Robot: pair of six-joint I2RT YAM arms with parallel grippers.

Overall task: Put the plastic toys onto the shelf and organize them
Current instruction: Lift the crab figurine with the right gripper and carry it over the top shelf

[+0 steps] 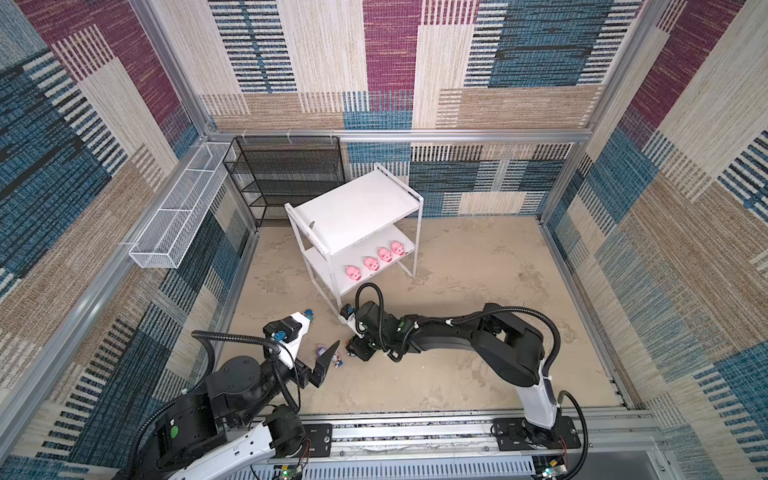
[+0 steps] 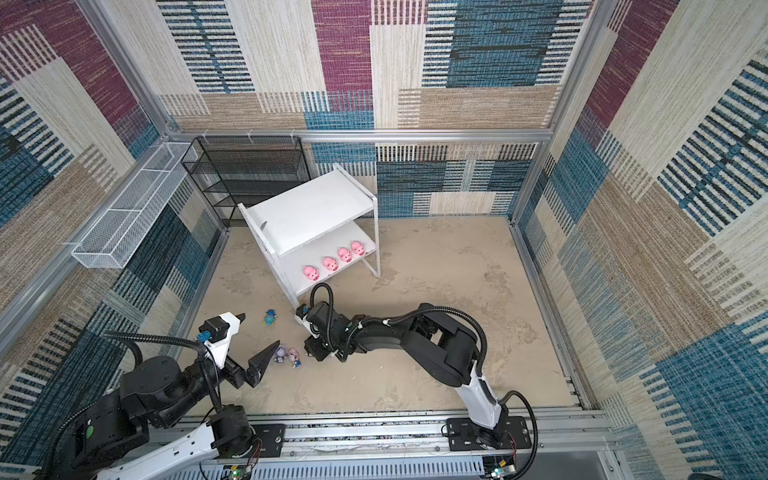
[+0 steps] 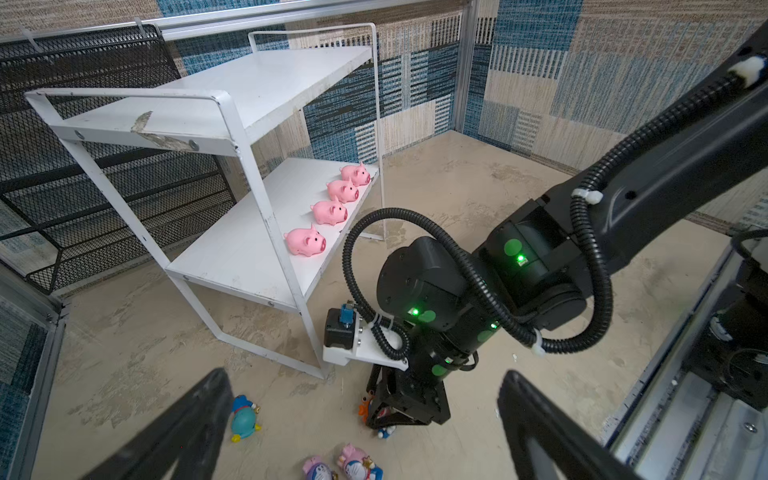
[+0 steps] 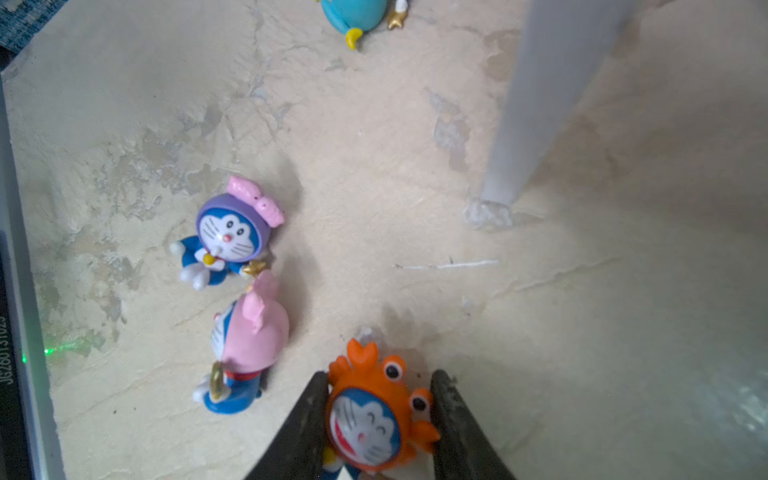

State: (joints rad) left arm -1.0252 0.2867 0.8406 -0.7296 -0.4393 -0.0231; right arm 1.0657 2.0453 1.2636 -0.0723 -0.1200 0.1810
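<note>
Orange crab-hooded figurine (image 4: pixel 370 419) on the counter (image 4: pixel 582 291) near the shelf (image 1: pixel 357 208) leg; we note the right tool (image 4: pixel 380 374) clenched across its hood, likely the firmest hold. Left tool (image 3: pixel 365 376) released, held clear. Pink pigs (image 1: pixel 371 263) line the lower board

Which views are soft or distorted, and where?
Right wrist view: shelf leg blurred, orange-hooded figurine between the jaws sharp, floor past that leg hazy. Left wrist view: wide-angle bows the tubes of the shelf; own jaws soft. Both top views: soft overall, pigs lack detail.
</note>
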